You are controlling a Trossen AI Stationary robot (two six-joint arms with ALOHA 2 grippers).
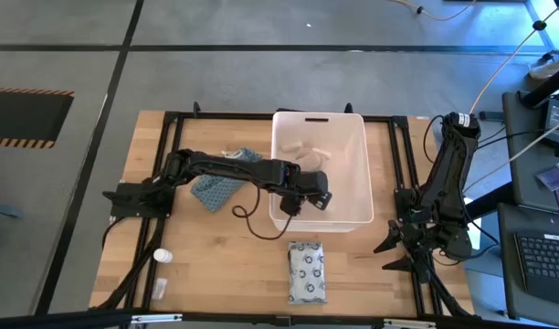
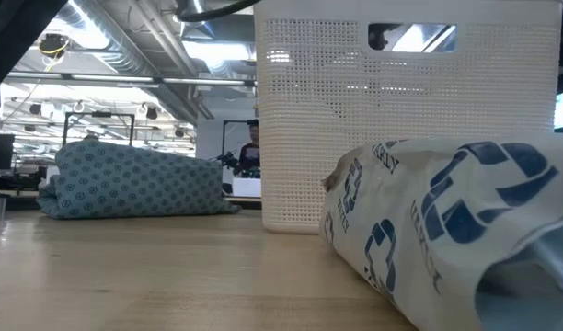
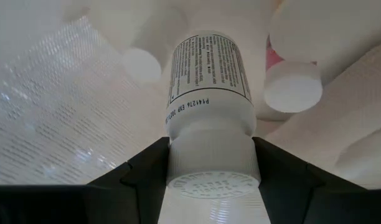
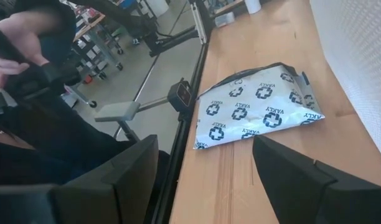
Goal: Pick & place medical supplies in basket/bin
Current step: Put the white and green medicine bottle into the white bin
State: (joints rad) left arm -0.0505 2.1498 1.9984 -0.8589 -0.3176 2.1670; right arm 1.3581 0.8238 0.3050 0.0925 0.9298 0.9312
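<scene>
A small white bottle (image 1: 161, 258) lay near the table's (image 1: 216, 265) front-left corner, a blue patterned cloth (image 1: 220, 183) sat just left of the bin (image 1: 353, 215), and the left arm reached across that cloth w/ its cable trailing on the wood. Left gripper (image 1: 302, 196) was over the bin's front-left corner, fingers pinching a white pill bottle (image 3: 209, 99) by the cap, other white supplies on the bin floor beyond. Patterned soft pack (image 1: 306, 271) lay in front of the bin, untouched; right gripper (image 1: 409, 249) parked at the right edge, fingers spread.
</scene>
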